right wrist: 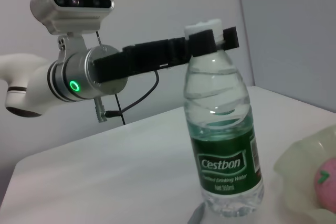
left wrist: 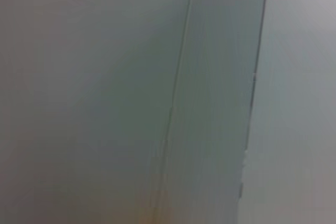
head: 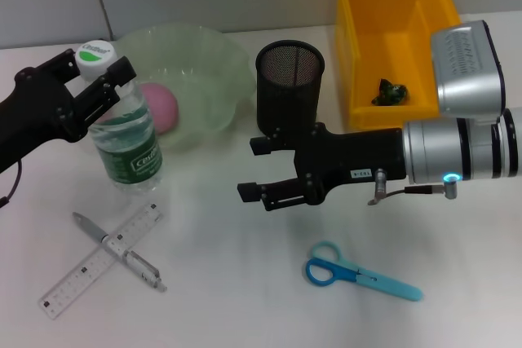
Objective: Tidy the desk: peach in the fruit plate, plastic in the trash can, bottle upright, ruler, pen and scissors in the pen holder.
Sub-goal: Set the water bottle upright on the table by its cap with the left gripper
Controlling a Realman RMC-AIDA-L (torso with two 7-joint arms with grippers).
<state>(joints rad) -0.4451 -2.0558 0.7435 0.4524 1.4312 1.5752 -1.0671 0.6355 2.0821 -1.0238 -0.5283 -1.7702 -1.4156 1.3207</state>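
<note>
While clamped at its neck by the left gripper, clear ribbed bottle hangs upright (white cap); right gripper spread, empty.

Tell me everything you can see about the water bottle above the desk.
The water bottle is clear ribbed plastic with a green label reading Cestbon and a white cap with a green mark. It is held upright just above the white desk, partly filled with water, just in front of the pale green fruit plate. The left tool is closed around its neck just under the cap, as the right wrist view also shows. Nothing else touches it; the ruler lies nearer the robot.
</note>
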